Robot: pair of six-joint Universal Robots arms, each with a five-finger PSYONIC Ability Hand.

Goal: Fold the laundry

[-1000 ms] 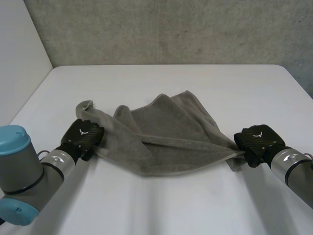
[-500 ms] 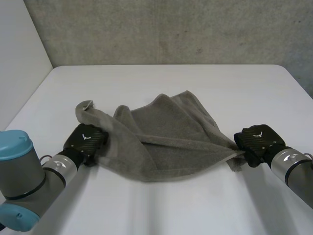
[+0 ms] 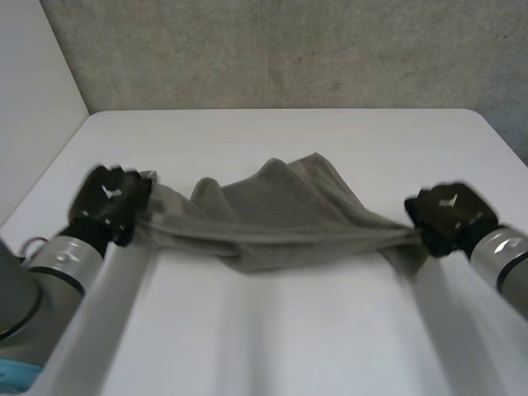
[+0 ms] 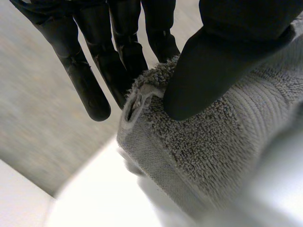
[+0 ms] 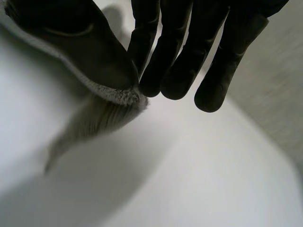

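A grey towel (image 3: 280, 214) is drawn out into a long band between the two hands, over the white tabletop (image 3: 289, 338). The left hand (image 3: 107, 202) is at the towel's left end and grips a hemmed corner: in the left wrist view its thumb (image 4: 213, 71) presses the terry cloth against the fingers (image 4: 118, 52) behind it. The right hand (image 3: 450, 216) is at the towel's right end and also grips cloth. In the right wrist view a fold of towel edge is pinched between its thumb and its straight fingertips. Between the hands the near edge of the towel runs taut, while the rest bunches in soft peaks behind that edge. Whether the middle touches the tabletop cannot be told.
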